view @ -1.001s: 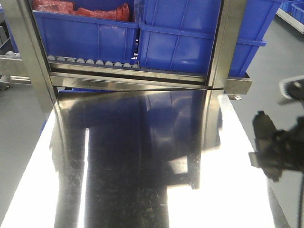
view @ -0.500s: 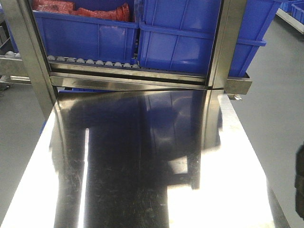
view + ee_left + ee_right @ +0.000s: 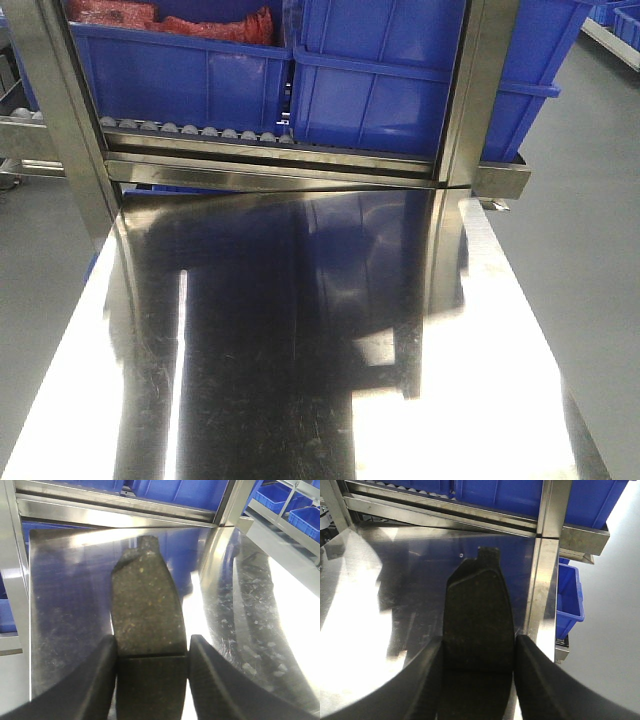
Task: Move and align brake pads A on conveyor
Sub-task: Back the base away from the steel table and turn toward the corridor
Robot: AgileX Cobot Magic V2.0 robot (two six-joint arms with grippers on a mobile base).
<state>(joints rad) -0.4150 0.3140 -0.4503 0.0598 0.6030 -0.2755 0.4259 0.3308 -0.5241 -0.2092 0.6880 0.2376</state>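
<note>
In the left wrist view the left jaws are closed on a brake pad (image 3: 145, 610). One black finger (image 3: 97, 677) presses each long edge low in the frame. The pad runs up the centre of the picture, dark grey and speckled with pale flecks. A thin groove crosses its face level with the fingertips, and its far end looks rough and notched. It sits over the shiny steel tabletop (image 3: 65, 605); it is held clear of the tabletop.

In the right wrist view the right jaws are likewise shut on a second brake pad (image 3: 477, 615), gripped by its sides at the bottom centre. This one reads darker and more even, with a curved outline and a small square tab at its far end. It points toward the upper centre, near the tabletop's right edge.

In the front view, three blue bins stand on a roller rack (image 3: 200, 132) at the top of the frame. The left bin (image 3: 190, 85) holds crumpled red material (image 3: 170, 20). The insides of the two stacked right bins are hidden. A smaller blue bin (image 3: 568, 592) shows at the right of the right wrist view, its contents out of sight.
</note>
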